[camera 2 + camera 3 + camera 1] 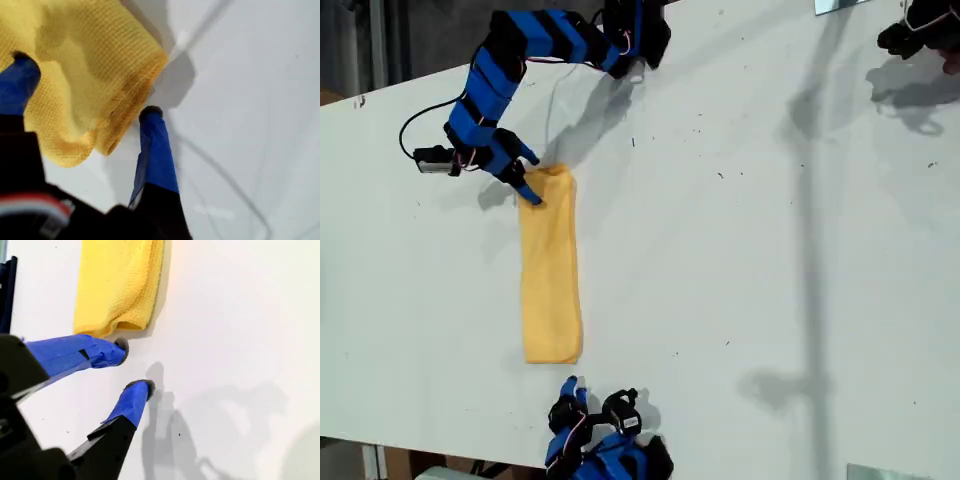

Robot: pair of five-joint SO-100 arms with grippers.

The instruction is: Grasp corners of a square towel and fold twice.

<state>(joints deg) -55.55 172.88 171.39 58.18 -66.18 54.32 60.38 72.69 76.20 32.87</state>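
The yellow-orange towel (550,270) lies on the white table (740,250), folded into a narrow strip that runs up and down the exterior view. My first gripper (532,180) is at the strip's upper end, open. Its blue fingers (155,140) straddle the folded end of the towel (90,45), one on top of the cloth and one on the table beside a corner (70,155). My second gripper (572,385) (135,365) is open and empty, just short of the lower end of the towel (120,280) and not touching it.
The first arm (520,50) reaches in from the exterior view's top, trailing a black cable (420,115). A dark shape (920,35) sits at that view's top right corner. The table's far edge (380,88) runs across the upper left.
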